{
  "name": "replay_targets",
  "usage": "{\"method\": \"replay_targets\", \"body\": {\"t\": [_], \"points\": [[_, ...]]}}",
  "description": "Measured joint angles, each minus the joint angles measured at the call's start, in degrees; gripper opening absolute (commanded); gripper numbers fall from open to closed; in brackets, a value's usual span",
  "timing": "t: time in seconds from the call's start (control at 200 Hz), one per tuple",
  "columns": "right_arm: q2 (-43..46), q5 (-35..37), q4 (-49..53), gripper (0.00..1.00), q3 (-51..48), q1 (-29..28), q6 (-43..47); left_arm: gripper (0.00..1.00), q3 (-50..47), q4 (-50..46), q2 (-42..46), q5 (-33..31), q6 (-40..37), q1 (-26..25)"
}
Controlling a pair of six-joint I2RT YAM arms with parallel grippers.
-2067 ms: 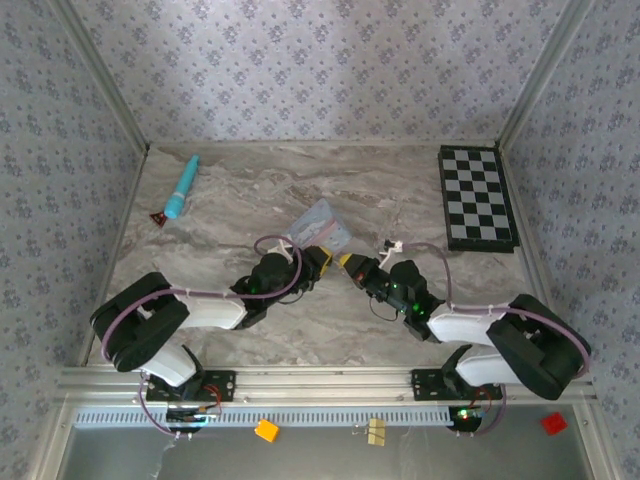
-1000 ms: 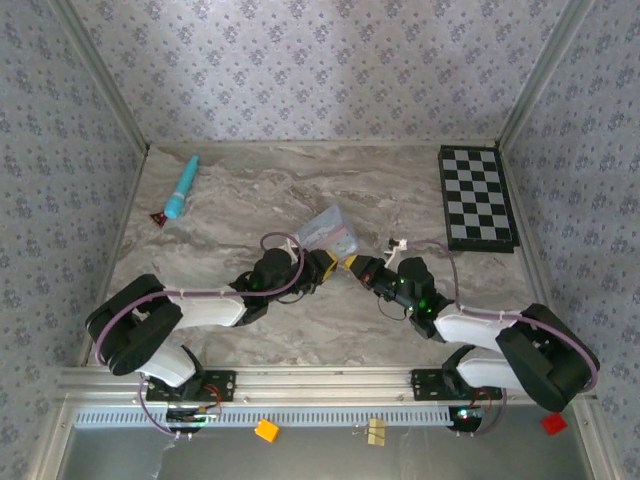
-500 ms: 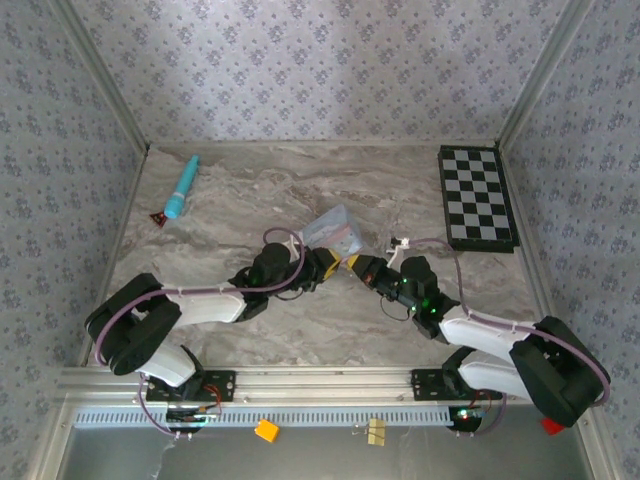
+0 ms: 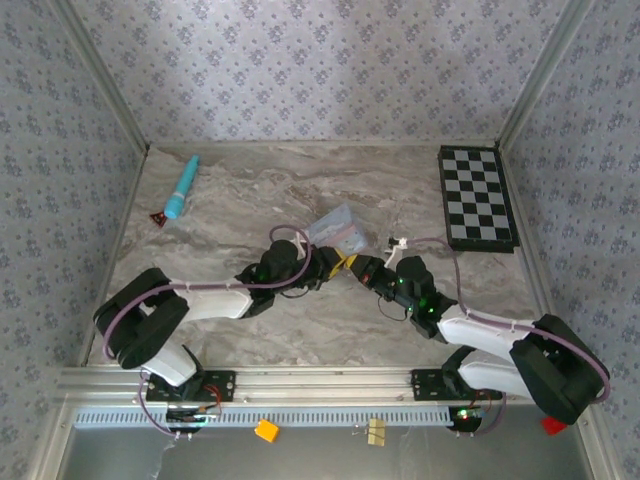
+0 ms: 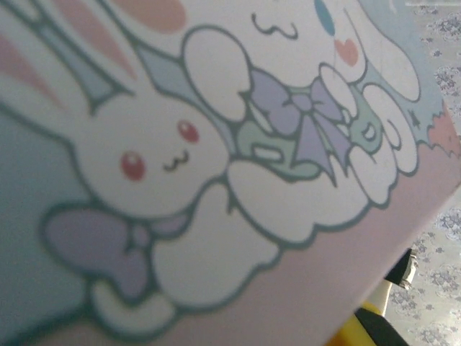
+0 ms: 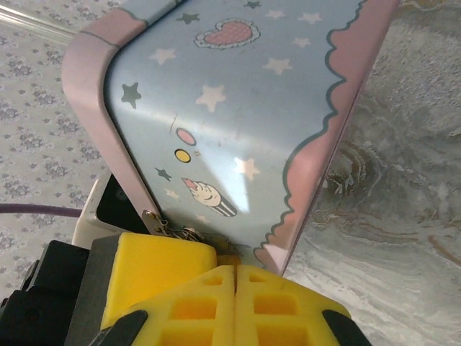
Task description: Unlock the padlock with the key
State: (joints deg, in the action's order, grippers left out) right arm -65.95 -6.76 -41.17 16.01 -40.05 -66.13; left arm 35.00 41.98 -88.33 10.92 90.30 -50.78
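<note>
The marble worktop (image 4: 240,195) carries a chessboard (image 4: 478,197) at its far right and a pale blue tin (image 4: 335,228) near the middle. Both grippers meet at the tin's near side. The right gripper (image 6: 235,272) has its yellow jaws pressed together by the tin's edge. Whether the left gripper (image 4: 326,262) has its jaws apart or together I cannot tell. The padlock (image 5: 405,268), tiny, black and silvery, sits just beside the tin's lower edge.

Both arms crowd the centre of the tabletop (image 4: 250,200), the left gripper (image 4: 328,262) and right gripper (image 4: 352,265) meeting just at the near side of a pale blue tin (image 4: 336,228). A chessboard (image 4: 477,198) occupies the far right corner, a blue tube (image 4: 182,186) the far left; open marble lies between them.
</note>
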Motion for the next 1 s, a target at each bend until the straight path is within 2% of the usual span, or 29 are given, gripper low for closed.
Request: {"method": "replay_targets", "body": {"t": [0.285,0.415,0.495,0.67,0.82,0.92,0.999], "points": [[-0.57,2.03,0.50,0.00,0.00,0.31,0.17,0.00,0.74,1.03,-1.84,-1.25,-0.24,-0.39],[0.57,-0.57,3.08,0.36,0.04,1.44,1.90,0.00,1.09,-0.83,-1.66,-0.22,-0.94,-0.44],[1.88,-2.56,6.91,0.48,0.17,2.60,3.80,0.00,1.31,-3.54,-0.61,0.55,-1.99,-0.26],[5.16,-6.12,14.27,0.55,1.75,3.56,13.49,0.00,1.90,-11.17,1.53,2.14,-4.61,0.92],[6.80,-5.46,16.79,0.58,1.27,3.21,24.46,0.00,1.90,-17.79,4.52,2.38,-6.40,2.93],[8.92,-1.88,13.31,0.59,-2.21,-0.44,33.59,0.00,1.90,-21.97,6.54,2.38,-7.54,4.13],[9.73,2.01,10.62,0.60,-4.81,-6.08,42.23,0.00,1.90,-25.70,8.28,2.36,-8.50,4.94]]}}
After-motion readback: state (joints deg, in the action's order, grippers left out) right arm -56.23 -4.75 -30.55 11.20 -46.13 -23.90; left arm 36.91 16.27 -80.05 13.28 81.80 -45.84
